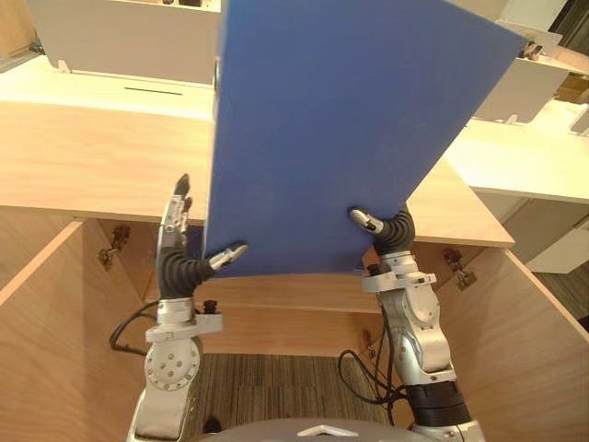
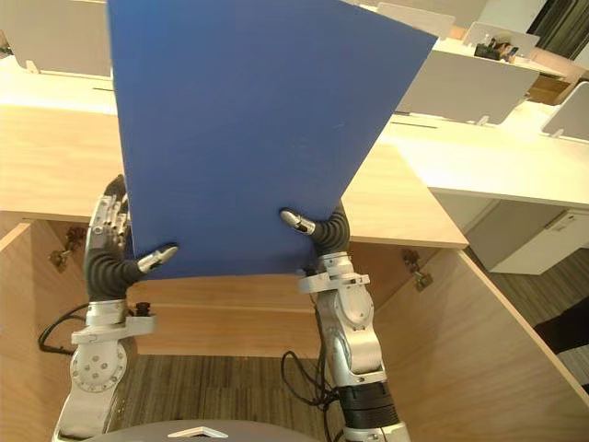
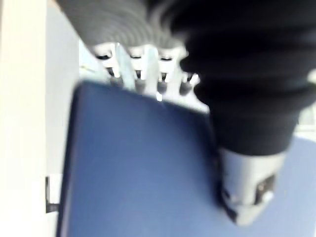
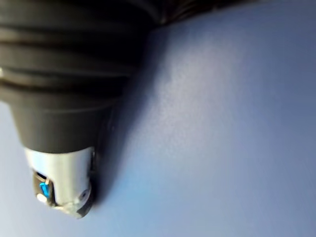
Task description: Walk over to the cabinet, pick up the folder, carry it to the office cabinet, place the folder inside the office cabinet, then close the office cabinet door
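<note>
While it's held up over the open light-wood office cabinet (image 1: 92,166), the folder (image 1: 331,138) is a plain matte blue rectangle, flat and stiff, with no writing I can spot. The left hand (image 1: 179,269) is open at its lower corner, thumb in front, fingers (image 1: 173,219) straight up beside it. The right hand (image 1: 396,230) clamps its thumb on the right edge, other fingers hidden.

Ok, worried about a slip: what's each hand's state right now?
Left hand: open at the flat blue plastic folder, thumb in front, fingers beside it.
Right hand: closed on the same folder, thumb in front.
</note>
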